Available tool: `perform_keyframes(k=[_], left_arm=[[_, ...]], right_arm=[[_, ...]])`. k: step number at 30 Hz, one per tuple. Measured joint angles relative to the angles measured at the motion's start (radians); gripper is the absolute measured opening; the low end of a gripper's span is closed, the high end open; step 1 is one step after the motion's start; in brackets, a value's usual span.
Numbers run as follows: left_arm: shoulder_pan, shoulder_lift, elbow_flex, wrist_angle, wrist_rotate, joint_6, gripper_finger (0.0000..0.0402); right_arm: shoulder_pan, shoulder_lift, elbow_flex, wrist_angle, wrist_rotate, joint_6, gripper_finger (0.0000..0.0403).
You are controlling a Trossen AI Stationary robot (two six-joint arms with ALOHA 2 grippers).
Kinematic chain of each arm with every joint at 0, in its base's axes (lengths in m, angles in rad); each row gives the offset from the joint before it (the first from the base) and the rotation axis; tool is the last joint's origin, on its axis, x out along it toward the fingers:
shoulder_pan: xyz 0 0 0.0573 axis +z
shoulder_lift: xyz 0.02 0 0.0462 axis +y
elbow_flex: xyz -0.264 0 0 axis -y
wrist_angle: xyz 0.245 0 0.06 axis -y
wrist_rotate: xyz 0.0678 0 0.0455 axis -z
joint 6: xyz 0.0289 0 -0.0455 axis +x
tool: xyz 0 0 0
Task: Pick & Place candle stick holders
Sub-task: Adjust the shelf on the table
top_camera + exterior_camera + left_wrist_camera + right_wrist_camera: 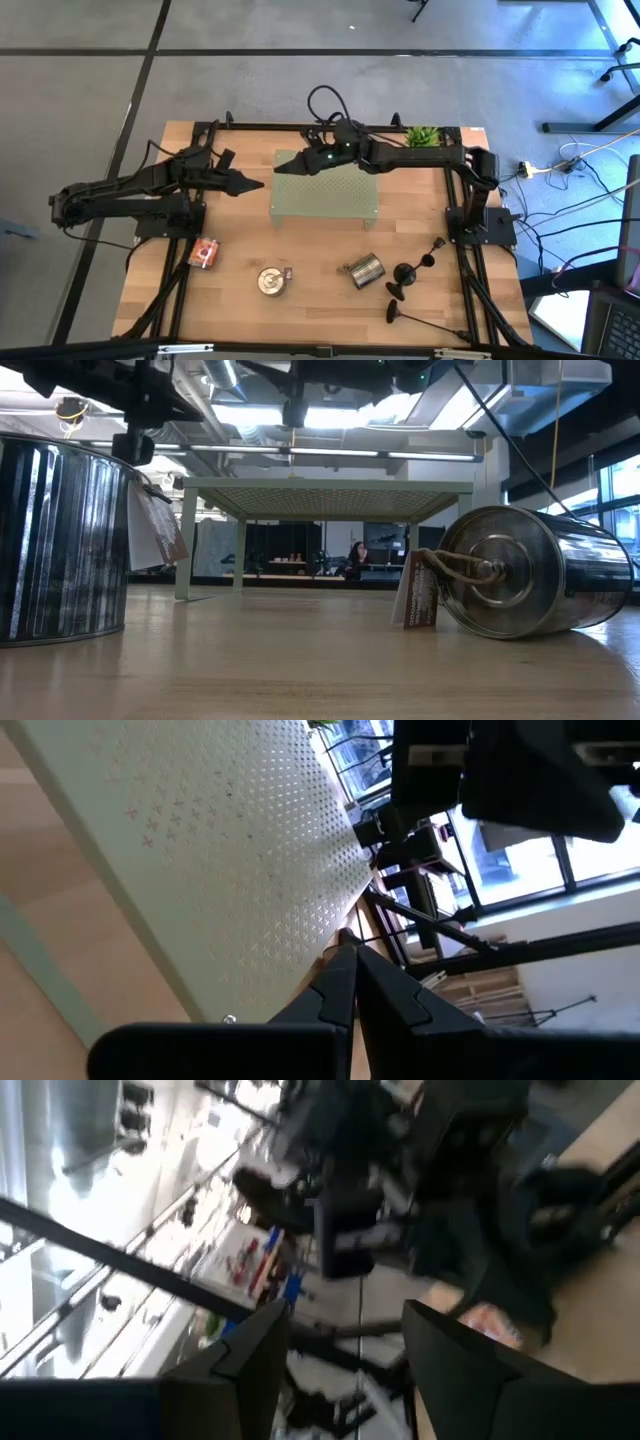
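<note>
Three black candle stick holders sit on the table at the near right: one (433,254), one (402,276) and one lying on its side with its thin stem along the table (412,320). My left gripper (256,185) is shut and empty, just left of a pale perforated shelf (325,190); in the left wrist view its fingertips (352,958) point at the shelf (220,850). My right gripper (285,166) reaches over the shelf's far left corner. It is open and empty in the right wrist view (340,1330). Both grippers are far from the holders.
A silver tin can stands at the near middle (270,281), and another lies on its side (365,270); both show in the low view, the standing can (60,540) and the lying can (530,575). An orange item (204,252) lies at the near left. A green plant (422,135) stands at the far edge.
</note>
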Motion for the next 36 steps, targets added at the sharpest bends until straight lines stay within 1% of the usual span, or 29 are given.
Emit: perform_keyframes(k=[2, 4, 7, 9, 12, 17, 19, 24, 28, 32, 36], left_arm=[[0.000, 0.000, 0.000, 0.000, 0.001, 0.010, 0.0006], [0.000, 0.000, 0.000, 0.000, 0.003, 0.016, 0.0006], [0.000, 0.000, 0.000, 0.000, 0.013, 0.018, 0.0006], [0.000, 0.000, 0.000, 0.000, 0.022, 0.019, 0.0006], [0.000, 0.000, 0.000, 0.000, 0.023, 0.027, 0.0006], [0.000, 0.000, 0.000, -0.001, 0.023, 0.029, 0.0006], [0.000, 0.000, 0.000, -0.005, 0.023, 0.037, 0.0006], [0.000, 0.000, 0.001, -0.038, 0.022, 0.037, 0.0003], [0.000, 0.000, 0.001, -0.126, 0.006, 0.036, 0.0003], [0.009, 0.003, 0.001, -0.214, -0.013, 0.034, 0.0002], [0.030, 0.004, 0.001, -0.245, -0.019, 0.050, 0.0003]], right_arm=[[0.001, -0.008, 0.001, -0.021, -0.029, -0.005, 0.0201], [0.001, -0.029, 0.000, -0.083, -0.051, -0.025, 0.0201], [0.002, -0.077, 0.001, -0.241, -0.041, -0.092, 0.0201], [0.002, -0.112, 0.001, -0.371, -0.004, -0.138, 0.0201], [0.002, -0.173, 0.001, -0.540, 0.086, -0.186, 0.0201], [0.001, -0.263, 0.001, -0.818, 0.237, -0.215, 0.0201], [0.003, -0.291, 0.001, -0.900, 0.286, -0.218, 0.0201], [0.013, -0.346, 0.001, -1.146, 0.363, -0.201, 0.0201], [0.033, -0.368, 0.001, -1.311, 0.428, -0.170, 0.0201], [0.056, -0.376, 0.001, -1.432, 0.459, -0.138, 0.0200], [0.078, -0.378, 0.001, -1.549, 0.502, -0.094, 0.0200]])
